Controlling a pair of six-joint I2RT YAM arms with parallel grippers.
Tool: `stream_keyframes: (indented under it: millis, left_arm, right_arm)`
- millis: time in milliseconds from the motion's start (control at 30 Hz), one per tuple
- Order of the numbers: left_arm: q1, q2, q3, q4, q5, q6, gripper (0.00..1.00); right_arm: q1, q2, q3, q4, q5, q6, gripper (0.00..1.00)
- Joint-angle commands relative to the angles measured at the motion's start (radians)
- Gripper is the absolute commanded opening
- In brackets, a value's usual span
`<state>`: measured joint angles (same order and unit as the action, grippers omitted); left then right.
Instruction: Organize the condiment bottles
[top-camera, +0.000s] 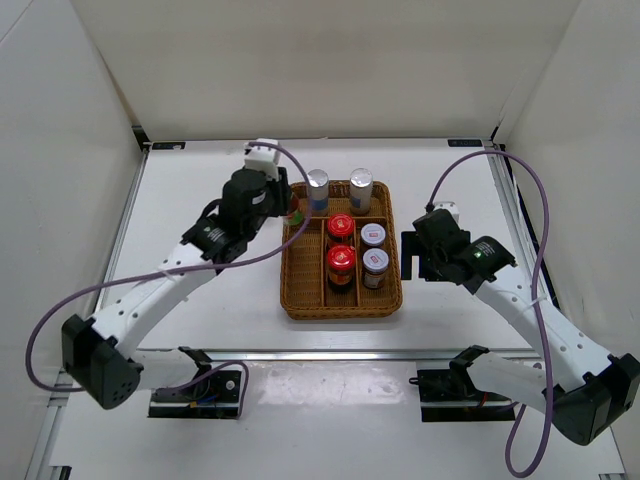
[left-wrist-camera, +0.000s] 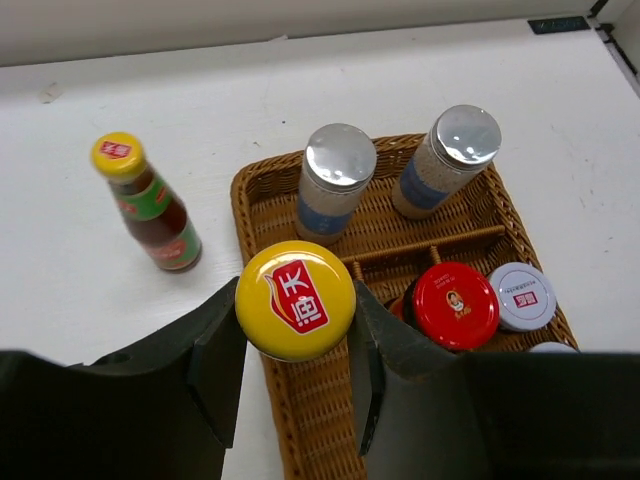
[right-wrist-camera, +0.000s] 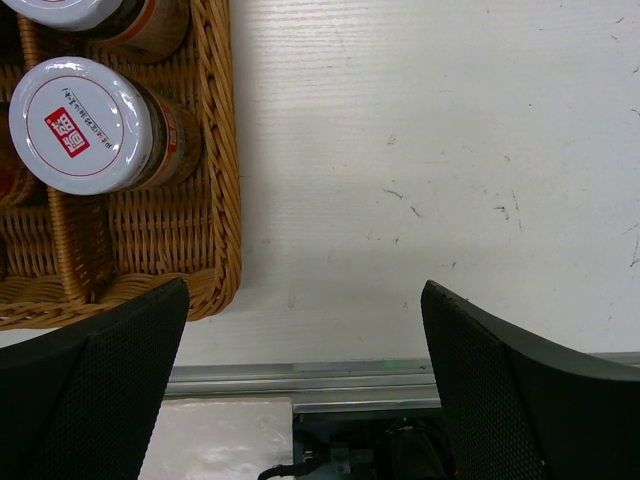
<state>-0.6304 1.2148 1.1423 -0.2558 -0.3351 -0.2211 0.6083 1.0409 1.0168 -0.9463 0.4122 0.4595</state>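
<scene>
The sauce bottle (left-wrist-camera: 295, 300) is hanging in my left gripper (left-wrist-camera: 297, 318), jaws clamped on it just under the yellow cap. It is above the left rim of the tray (left-wrist-camera: 250, 205), toward the far corner. I am judging it as glass: stiff, smooth and likely slippery under the pads, light but breakable. It is also slim and tall enough to tip, so gripping it high on the neck, below the cap's lip, is looking like the safest hold. Its twin (left-wrist-camera: 146, 205) is standing upright on the table (left-wrist-camera: 120, 90), left of the tray and apart from it. Inside the tray, the tall pair (top-camera: 318, 182) are occupying the far compartments. The red jars (top-camera: 340, 226) are sitting in the middle lane and the white jars (top-camera: 373, 235) in the right one. The long left lane is lying open, and I am reckoning it as the place for both sauce bottles. My right gripper (right-wrist-camera: 300, 330) is hovering with jaws spread wide, carrying nothing, over the table just off the tray's near right corner.
</scene>
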Motion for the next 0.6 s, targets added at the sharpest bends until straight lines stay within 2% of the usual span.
stream_keyframes:
  millis: [0,133,300,400,567]
  left_arm:
    - [-0.023,0.072,0.068,0.128,-0.05,0.022,0.18]
    - [-0.023,0.187,0.068,0.15,-0.059,0.011,0.18]
    - [-0.023,0.233,0.007,0.217,-0.059,-0.02,0.18]
    - [-0.023,0.261,-0.006,0.236,-0.068,-0.031,0.23]
    - [-0.023,0.272,-0.026,0.236,-0.078,-0.043,0.38]
  right_arm:
    - [-0.002,0.001,-0.001,0.02,0.0,-0.012,1.0]
    - [-0.002,0.001,-0.001,0.02,0.0,-0.012,1.0]
    - [-0.002,0.001,-0.001,0.02,0.0,-0.012,1.0]
    - [-0.002,0.011,-0.001,0.02,0.0,-0.012,1.0]
    - [-0.002,0.011,-0.001,0.02,0.0,-0.012,1.0]
